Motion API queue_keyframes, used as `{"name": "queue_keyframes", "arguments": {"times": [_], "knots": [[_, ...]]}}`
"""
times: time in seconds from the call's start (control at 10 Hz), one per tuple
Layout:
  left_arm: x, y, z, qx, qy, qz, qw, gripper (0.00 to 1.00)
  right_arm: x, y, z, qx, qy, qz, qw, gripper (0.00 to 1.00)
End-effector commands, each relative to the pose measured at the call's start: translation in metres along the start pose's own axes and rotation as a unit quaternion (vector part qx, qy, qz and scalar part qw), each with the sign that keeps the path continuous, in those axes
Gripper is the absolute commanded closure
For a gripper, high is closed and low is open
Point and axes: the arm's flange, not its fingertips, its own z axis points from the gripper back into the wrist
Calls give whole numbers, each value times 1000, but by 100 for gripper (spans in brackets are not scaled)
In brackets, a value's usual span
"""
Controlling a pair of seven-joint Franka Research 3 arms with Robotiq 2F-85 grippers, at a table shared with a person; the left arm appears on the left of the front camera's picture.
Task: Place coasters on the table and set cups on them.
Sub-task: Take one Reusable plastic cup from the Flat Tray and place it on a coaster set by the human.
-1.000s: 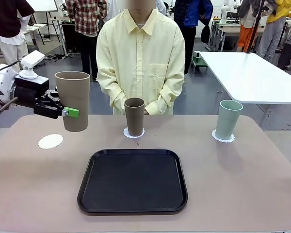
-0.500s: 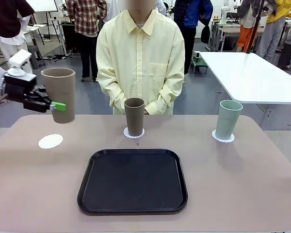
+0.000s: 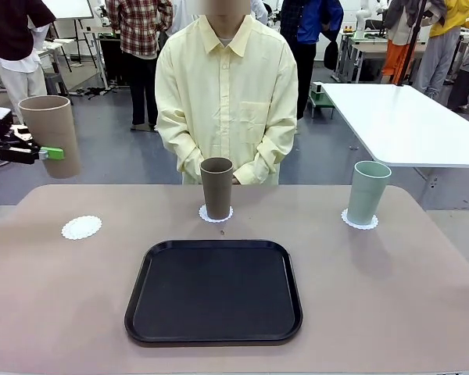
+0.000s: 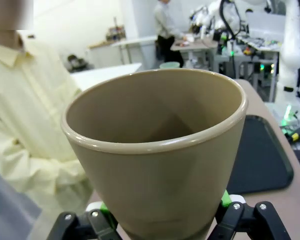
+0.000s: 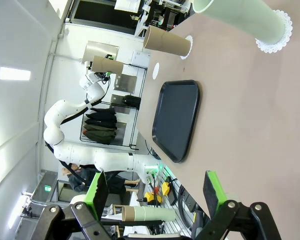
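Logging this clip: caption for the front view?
Left gripper holds a tan cup aloft away from the bare coaster; two cups already sit on coasters.

three cups point(image 3: 51, 134) point(image 3: 216, 187) point(image 3: 368, 191) (two tan), three coasters point(image 3: 81, 227) point(image 3: 227, 216) point(image 3: 373, 224), one tray point(image 3: 214, 291)

no readable text, labels, brands, numbers or signs anywhere.
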Motion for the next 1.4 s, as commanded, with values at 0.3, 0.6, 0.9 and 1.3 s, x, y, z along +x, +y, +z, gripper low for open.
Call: {"name": "queue_keyframes", "arguments": {"times": [0.3,0.6,0.9,1.3], "knots": [[-10,0,11,5,1,0,1000,16,0,0,0,0,0,-2,1000,0],[-10,0,11,5,1,0,1000,16,0,0,0,0,0,-2,1000,0],[-15,0,12,5,0,4,1000,16,0,0,0,0,0,-2,1000,0],[-76,28,4,-110,-99,-44,988,16,0,0,0,0,0,-2,1000,0]]}}
